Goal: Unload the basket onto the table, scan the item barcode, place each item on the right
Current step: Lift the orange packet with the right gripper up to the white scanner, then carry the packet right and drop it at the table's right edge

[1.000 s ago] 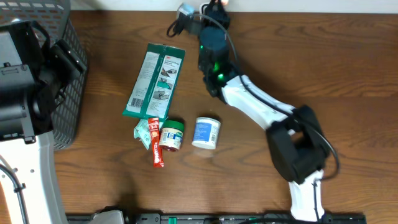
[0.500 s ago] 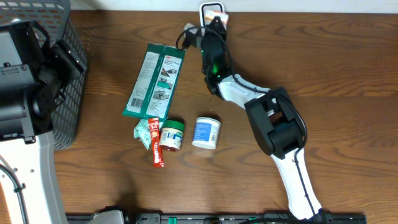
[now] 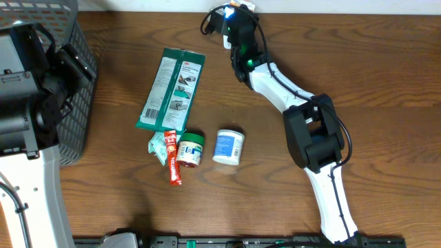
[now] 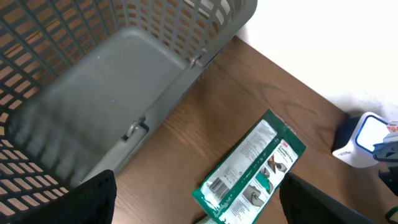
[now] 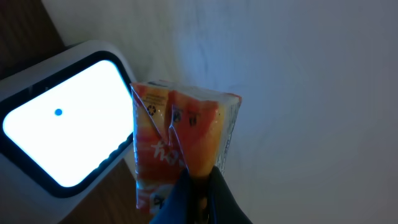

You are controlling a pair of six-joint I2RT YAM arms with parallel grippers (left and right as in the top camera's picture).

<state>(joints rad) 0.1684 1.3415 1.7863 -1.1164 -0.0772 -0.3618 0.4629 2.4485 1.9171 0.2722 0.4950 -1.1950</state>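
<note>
At far worktop [image 3: 344, 69] edge, by lit scanner [image 5: 62, 127]: orange packet [image 5: 180, 137] likely light, soft, slippery; right jaws pinching its end, left jaws released.

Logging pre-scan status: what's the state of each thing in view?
scanner, window lit
orange pack, held beside the scanner
right claw, shut on orange pack
left claw, open, empty
green package, lying flat
white jar, on its side
green-lidded jar, on its side
basket, upright

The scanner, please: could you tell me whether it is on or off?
On. The scanner shows a window glowing bright white, with a blue dot, in the right wrist view, beside the orange packet.
</note>
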